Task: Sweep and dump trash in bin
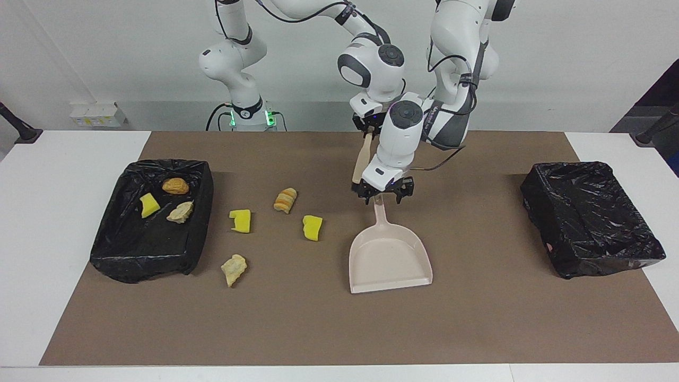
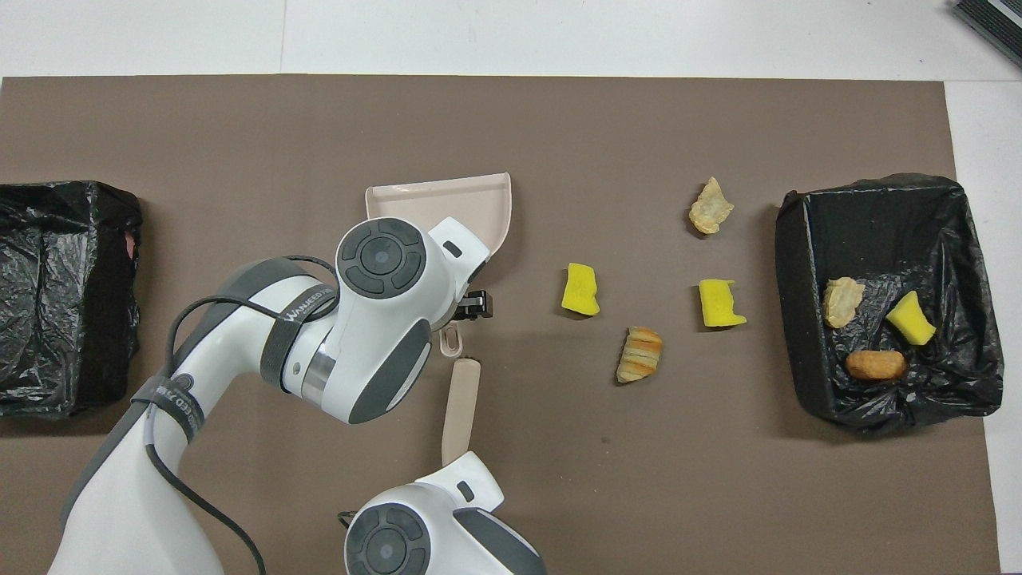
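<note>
**Two tools to hold before the sweep can begin**

The left pincer [image 1: 382, 194] hangs spread wide over the handle of the dustpan [image 1: 390, 256], its fingers straddling the stem just above the pan and not yet closed on it. To do this step well it should settle lower, keep the stem centred between the fingers and close near the pan, so the pan does not swing when it is moved. The dustpan lies flat on the brown mat [image 1: 477, 318], its open mouth turned away from the robots.

The right pincer [image 1: 367, 127] is clamped on the top end of the brush [image 1: 362, 159], whose pale handle hangs tilted down from it toward the dustpan's handle. The bristles are hidden, so keep the two tools from knocking together.

The trash lies toward the right arm's end of the table. Four scraps rest on the mat beside the dustpan: a yellow wedge [image 1: 312, 227], a striped lump [image 1: 285, 200], another yellow wedge [image 1: 240, 220] and a tan lump [image 1: 233, 269]. Three more sit in the black-lined bin [image 1: 132, 254] near them. A second bin [image 1: 591, 223] stands at the left arm's end.
</note>
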You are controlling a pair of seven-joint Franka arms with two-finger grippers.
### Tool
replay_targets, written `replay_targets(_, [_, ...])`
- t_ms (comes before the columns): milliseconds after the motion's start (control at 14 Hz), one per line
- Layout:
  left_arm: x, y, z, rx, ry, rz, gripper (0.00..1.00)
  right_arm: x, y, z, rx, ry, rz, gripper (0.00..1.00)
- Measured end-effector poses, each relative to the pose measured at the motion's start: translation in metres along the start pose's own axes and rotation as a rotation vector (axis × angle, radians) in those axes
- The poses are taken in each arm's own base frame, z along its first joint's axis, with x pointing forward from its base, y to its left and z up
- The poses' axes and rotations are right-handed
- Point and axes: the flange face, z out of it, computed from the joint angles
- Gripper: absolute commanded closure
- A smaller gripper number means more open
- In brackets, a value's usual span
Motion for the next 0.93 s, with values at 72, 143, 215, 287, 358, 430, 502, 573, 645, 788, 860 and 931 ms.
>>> replay_targets(72, [0.0, 0.0, 0.001, 0.0, 0.0, 0.0, 0.0, -0.001, 0.005, 0.0, -0.023, -0.005, 0.011, 1.0])
replay_targets(143, [0.0, 0.0, 0.001, 0.0, 0.0, 0.0, 0.0, -0.001, 0.011, 0.0, -0.041, -0.008, 0.019, 1.0])
replay_targets(215, [-0.001, 0.001, 0.001, 0.0, 0.0, 0.0, 0.0, 0.002, 0.02, 0.0, -0.056, -0.01, 0.03, 1.0])
replay_targets(287, [-0.001, 0.001, 0.001, 0.0, 0.0, 0.0, 0.0, 0.005, 0.03, 0.0, -0.071, -0.012, 0.044, 1.0])
replay_targets(358, [-0.001, 0.0, 0.002, 0.001, -0.002, -0.001, 0.0, 0.01, 0.044, -0.002, -0.086, -0.013, 0.063, 1.0])
replay_targets(430, [-0.001, 0.0, 0.004, 0.003, -0.004, -0.001, 0.0, 0.013, 0.055, -0.005, -0.095, -0.012, 0.079, 1.0])
replay_targets(502, [-0.001, 0.0, 0.006, 0.005, -0.008, -0.003, 0.0, 0.016, 0.066, -0.006, -0.1, -0.01, 0.092, 1.0])
replay_targets(573, [-0.001, 0.0, 0.01, 0.007, -0.011, -0.005, 0.0, 0.017, 0.075, -0.006, -0.105, -0.007, 0.102, 1.0])
replay_targets(645, [-0.002, 0.001, 0.013, 0.009, -0.014, -0.006, 0.11, 0.017, 0.084, -0.004, -0.113, -0.006, 0.11, 1.0])
replay_targets(788, [-0.002, 0.003, 0.016, 0.009, -0.015, -0.008, 0.5, 0.019, 0.104, -0.002, -0.154, -0.017, 0.135, 1.0])
replay_targets(860, [-0.002, 0.003, 0.016, 0.009, -0.013, -0.014, 0.67, 0.024, 0.115, -0.004, -0.175, -0.026, 0.153, 1.0])
replay_targets(931, [-0.002, 0.004, 0.015, 0.008, -0.012, -0.026, 0.89, 0.031, 0.127, -0.005, -0.19, -0.035, 0.169, 1.0])
